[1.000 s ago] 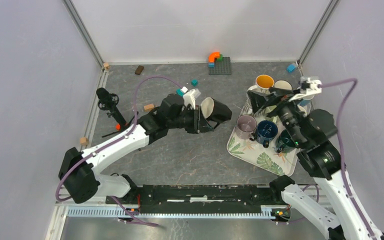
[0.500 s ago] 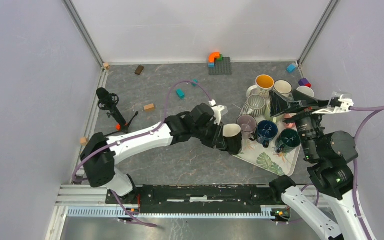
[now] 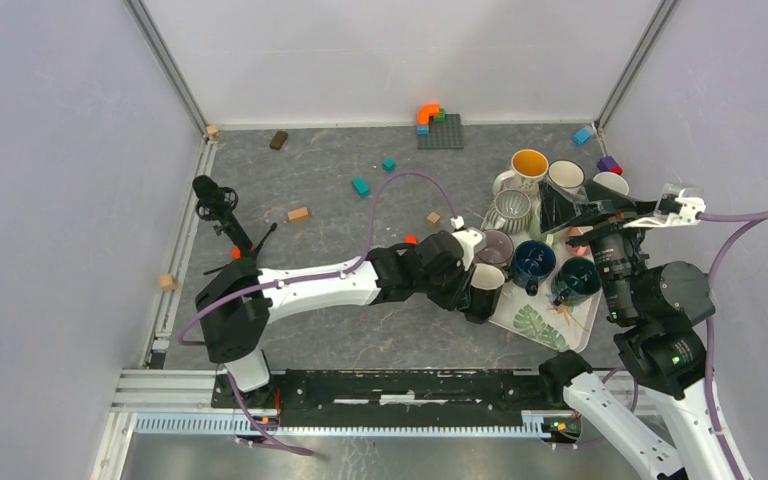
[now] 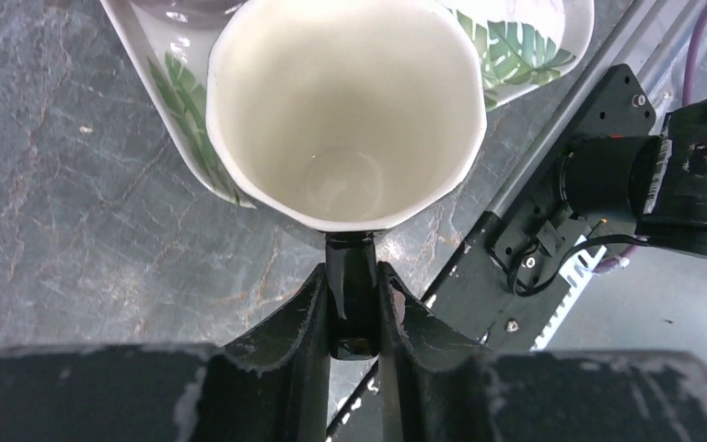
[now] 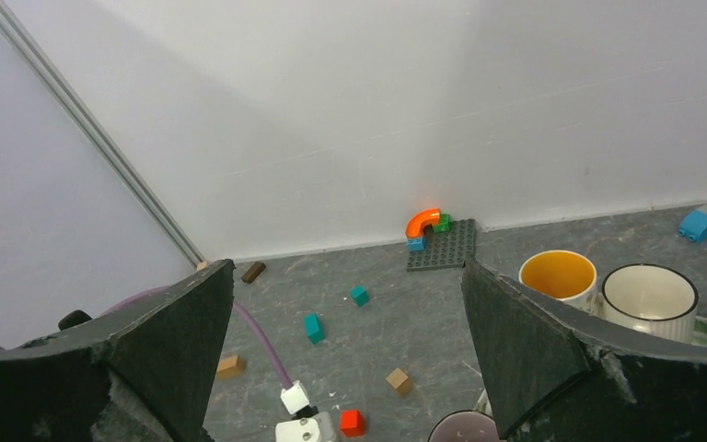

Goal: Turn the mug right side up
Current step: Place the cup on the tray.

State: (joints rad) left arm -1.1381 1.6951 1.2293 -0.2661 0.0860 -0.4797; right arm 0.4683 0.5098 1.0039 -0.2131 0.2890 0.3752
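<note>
Grey stone-look tabletop [image 3: 350, 335] boxed by white walls [image 3: 390, 60]; left and middle lie mostly open, with small coloured blocks [image 3: 361, 186] scattered about and a black stand at the left, while the white leaf-print tray [image 3: 545, 325] at right is crowded with mugs up to its rim. Black mug with cream inside [image 3: 484, 285] is mouth-up over the tray's near-left edge, just beside a mauve mug [image 3: 497, 245]; left gripper [image 4: 353, 285] pinches its black handle [image 4: 351, 258] between both fingers, arm stretched low across the table toward the right. Right gripper [image 3: 572, 210] hangs raised above the tray's far right part, jaws spread wide, holding nothing.
</note>
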